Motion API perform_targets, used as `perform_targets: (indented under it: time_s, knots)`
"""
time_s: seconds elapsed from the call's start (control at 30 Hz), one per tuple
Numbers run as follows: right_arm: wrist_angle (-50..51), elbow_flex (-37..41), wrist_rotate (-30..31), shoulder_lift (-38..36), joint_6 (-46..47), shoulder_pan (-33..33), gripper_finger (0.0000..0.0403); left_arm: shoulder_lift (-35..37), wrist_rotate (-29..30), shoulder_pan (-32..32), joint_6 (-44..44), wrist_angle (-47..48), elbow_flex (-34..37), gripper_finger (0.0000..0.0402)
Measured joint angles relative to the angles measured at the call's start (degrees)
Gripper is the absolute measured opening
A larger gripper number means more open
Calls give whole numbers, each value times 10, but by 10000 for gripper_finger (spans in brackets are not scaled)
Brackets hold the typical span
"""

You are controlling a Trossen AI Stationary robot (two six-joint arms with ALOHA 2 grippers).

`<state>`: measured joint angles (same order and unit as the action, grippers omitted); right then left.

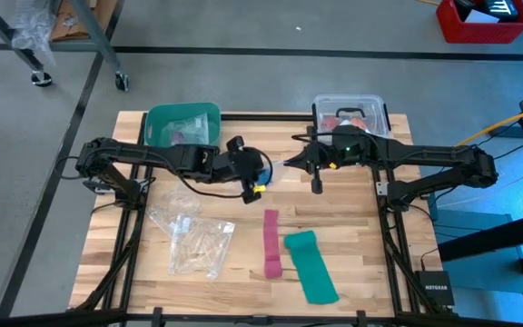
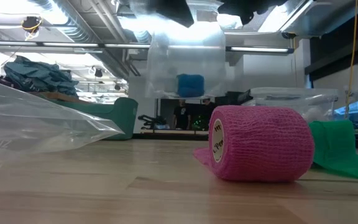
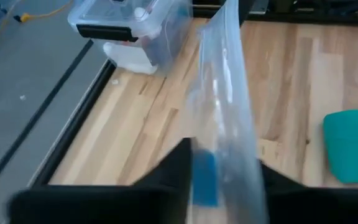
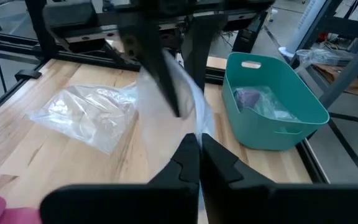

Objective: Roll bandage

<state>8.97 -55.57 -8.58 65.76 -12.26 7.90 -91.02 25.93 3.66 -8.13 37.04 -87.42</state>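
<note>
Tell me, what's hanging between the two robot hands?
A clear plastic bag with the blue rolled bandage inside hangs between the left hand and right hand, seen best in the low view.

Blue bandage (image 2: 190,85) seen only through clear bag (image 2: 185,62), outline soft. Left tool (image 3: 219,177) blurred, cut by frame edge. Both arms cropped at top in low view. Clear box (image 1: 350,114) contents indistinct.
</note>
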Motion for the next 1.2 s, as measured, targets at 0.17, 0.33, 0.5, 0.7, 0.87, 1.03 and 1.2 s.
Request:
perform_targets:
  time_s: [0.17, 0.33, 0.5, 0.7, 0.87, 1.03, 1.2]
  knots:
    - [-20, 0, 0, 0, 0, 0, 25, 0, 0, -7, 44, 1, 0, 9]
    - [-75, 0, 0, 0, 0, 0, 50, 4, 10, -11, 43, 25, 0, 2]
    - [-135, 0, 0, 0, 0, 0, 61, 26, 65, -23, -9, 78, 0, 1]
    - [-155, 0, 0, 0, 0, 0, 61, 74, 121, -47, -62, 151, 0, 0]
    - [-149, 0, 0, 0, 0, 0, 61, 120, 159, -79, -90, 203, 0, 0]
    - [-149, 0, 0, 0, 0, 0, 62, 154, 174, -122, -143, 261, 0, 0]
    - [-145, 0, 0, 0, 0, 0, 62, 165, 202, -166, -187, 338, 0, 0]
